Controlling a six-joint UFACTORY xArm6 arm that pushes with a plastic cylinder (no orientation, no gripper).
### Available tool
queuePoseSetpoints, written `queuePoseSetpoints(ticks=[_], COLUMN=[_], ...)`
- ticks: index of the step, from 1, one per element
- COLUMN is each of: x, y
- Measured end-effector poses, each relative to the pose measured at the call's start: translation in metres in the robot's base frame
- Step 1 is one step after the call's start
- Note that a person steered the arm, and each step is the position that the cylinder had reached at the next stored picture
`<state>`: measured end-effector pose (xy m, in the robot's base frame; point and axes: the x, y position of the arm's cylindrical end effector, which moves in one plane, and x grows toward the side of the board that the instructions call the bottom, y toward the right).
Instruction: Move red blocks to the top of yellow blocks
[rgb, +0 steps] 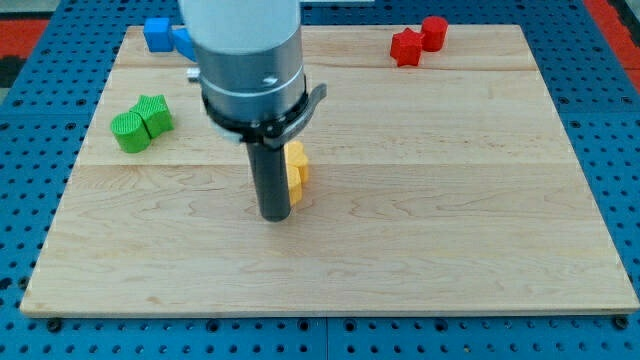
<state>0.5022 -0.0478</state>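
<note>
Main risk: my tip (275, 215) stands right at the yellow blocks (296, 168), touching or almost touching their left side, while the red blocks (417, 41) lie well apart, at the far right of the desk (450, 220). If the tip now goes straight twd. the reds, it probably drags the yellows along and spoils the target place. Second risk: the reds are near the far edge, so a push from the wrong side may slide them off the desk. They are 2 pcs, star-like one and a rounder one, touching; an off-centre push may split them.

Pose: arm comes down from the top, rod vertical, its end on the desk just left-near of the yellows, which it partly hides. There is no hand here, only the rod, so nothing is held.

Green blocks (140, 122) at the left and blue blocks (168, 36) at the far left are out of the way.
</note>
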Motion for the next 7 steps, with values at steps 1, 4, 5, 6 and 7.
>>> queuePoseSetpoints(ticks=[1,4,5,6,7], x=[-0.033,-0.093,-0.116,-0.152,-0.196], y=[0.019,0.097,0.160,0.220,0.267])
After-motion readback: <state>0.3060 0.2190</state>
